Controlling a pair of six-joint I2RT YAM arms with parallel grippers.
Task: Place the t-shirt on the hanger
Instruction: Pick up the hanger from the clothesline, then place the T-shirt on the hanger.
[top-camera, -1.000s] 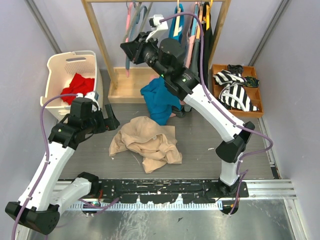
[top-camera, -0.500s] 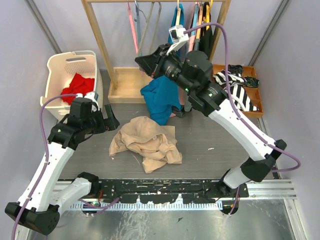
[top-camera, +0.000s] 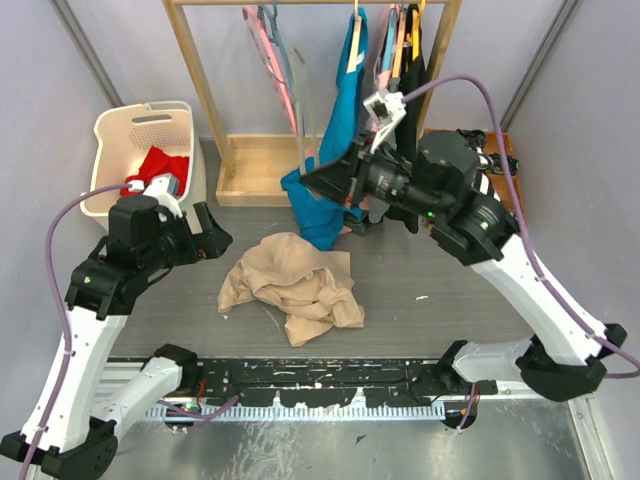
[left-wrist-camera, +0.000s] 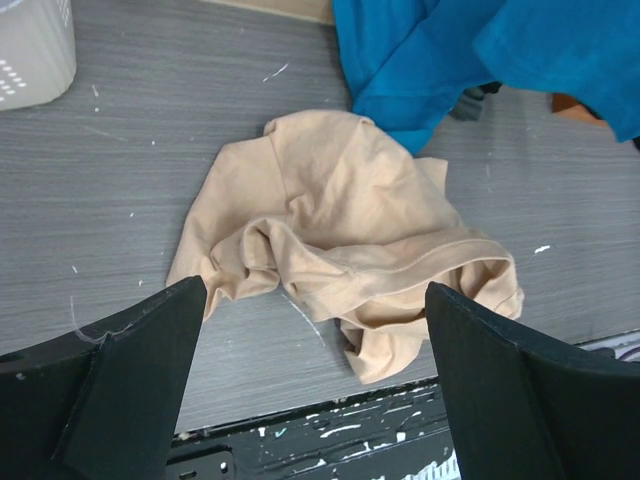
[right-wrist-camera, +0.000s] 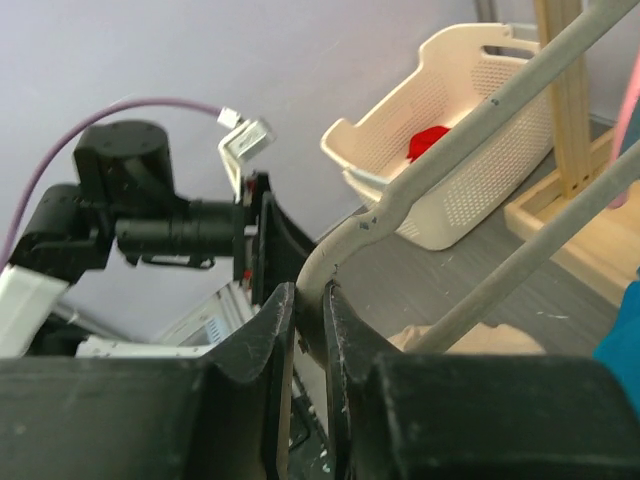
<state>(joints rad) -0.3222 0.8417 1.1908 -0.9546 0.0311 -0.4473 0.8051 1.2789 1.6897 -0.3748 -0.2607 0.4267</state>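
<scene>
Now R claw (right-wrist-camera: 305, 312) pinches hanger (right-wrist-camera: 455, 145); L claw (left-wrist-camera: 310, 298) gapes, clear above t-shirt (left-wrist-camera: 340, 205).

Desk (top-camera: 180, 300): grey, wood-grained, scuffed with pale scratches and paint marks along its near edge.
Middle: the t-shirt (top-camera: 295, 285) lies crumpled in a loose heap, flat on the boards.
Far middle: the lower end of a teal garment (top-camera: 318, 205) rests bunched on the desk, just beside the t-shirt's far edge.
Far left: a white plastic basket (top-camera: 110, 150) stands upright.
Far edge: the wooden rack base (top-camera: 255, 175) sits between basket and teal garment.
Far right: a wooden tray (top-camera: 511, 150), mostly hidden.
Right of the t-shirt: one small white fleck (top-camera: 422, 297).
</scene>
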